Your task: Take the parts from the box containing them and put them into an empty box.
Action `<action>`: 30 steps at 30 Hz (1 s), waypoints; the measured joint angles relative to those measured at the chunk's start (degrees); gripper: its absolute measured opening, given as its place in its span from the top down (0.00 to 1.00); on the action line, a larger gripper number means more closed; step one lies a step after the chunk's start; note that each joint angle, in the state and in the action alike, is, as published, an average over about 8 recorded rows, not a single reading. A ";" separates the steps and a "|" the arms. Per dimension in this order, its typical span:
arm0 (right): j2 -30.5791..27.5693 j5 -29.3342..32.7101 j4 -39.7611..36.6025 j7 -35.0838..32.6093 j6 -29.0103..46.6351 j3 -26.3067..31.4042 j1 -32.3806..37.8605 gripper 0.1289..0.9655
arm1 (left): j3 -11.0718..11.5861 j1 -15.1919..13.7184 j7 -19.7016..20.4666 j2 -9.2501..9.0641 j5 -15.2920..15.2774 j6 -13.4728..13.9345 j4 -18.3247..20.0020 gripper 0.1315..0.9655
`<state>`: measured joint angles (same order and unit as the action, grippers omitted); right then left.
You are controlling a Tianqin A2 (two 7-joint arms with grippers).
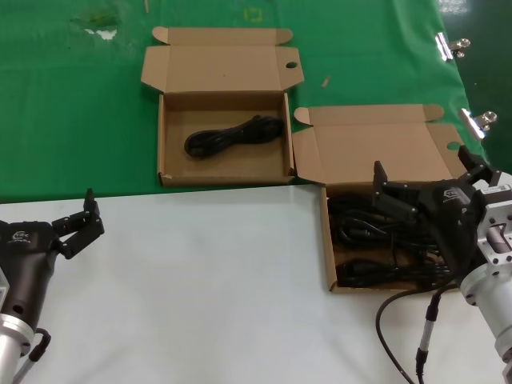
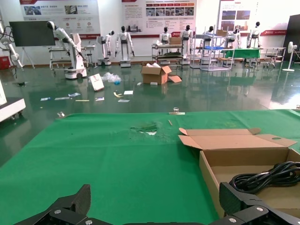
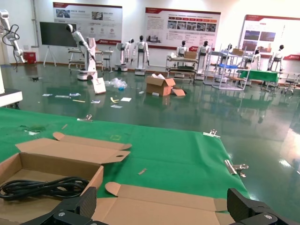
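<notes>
The box containing the parts [image 1: 328, 240] lies at the right, lid [image 1: 376, 152] open, with several black coiled cables [image 1: 376, 240] in it. My right gripper [image 1: 426, 174] hovers open and empty over this box; in the right wrist view the gripper [image 3: 164, 201] is above the lid [image 3: 187, 201]. The other box [image 1: 164, 144] lies farther back on the green cloth and holds one cable bundle [image 1: 232, 136], which also shows in the left wrist view [image 2: 272, 176] and the right wrist view [image 3: 42, 187]. My left gripper [image 1: 90, 218] is open and empty over the white table; it also shows in its wrist view [image 2: 157, 201].
A white table [image 1: 208, 288] fills the front and a green cloth [image 1: 80, 104] covers the back. Metal clips [image 1: 452, 46] hold the cloth at the far right. A thin black robot cable with a silver connector [image 1: 424, 340] hangs by the right arm.
</notes>
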<state>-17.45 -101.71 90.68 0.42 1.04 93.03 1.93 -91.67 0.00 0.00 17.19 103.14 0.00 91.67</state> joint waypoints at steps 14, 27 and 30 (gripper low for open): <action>0.00 0.00 0.00 0.00 0.00 0.00 0.00 0.00 | 0.00 0.00 0.00 0.00 -0.01 0.00 0.00 0.00; 0.00 0.00 0.00 0.00 0.00 0.00 0.00 0.00 | 0.00 0.00 0.00 0.00 0.00 0.00 0.00 0.00; 0.00 0.00 0.00 0.00 0.00 0.00 0.00 0.00 | 0.00 0.00 0.00 0.00 -0.01 0.00 0.00 0.00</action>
<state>-17.45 -101.71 90.68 0.42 1.04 93.03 1.93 -91.67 0.00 0.00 17.19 103.13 0.00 91.67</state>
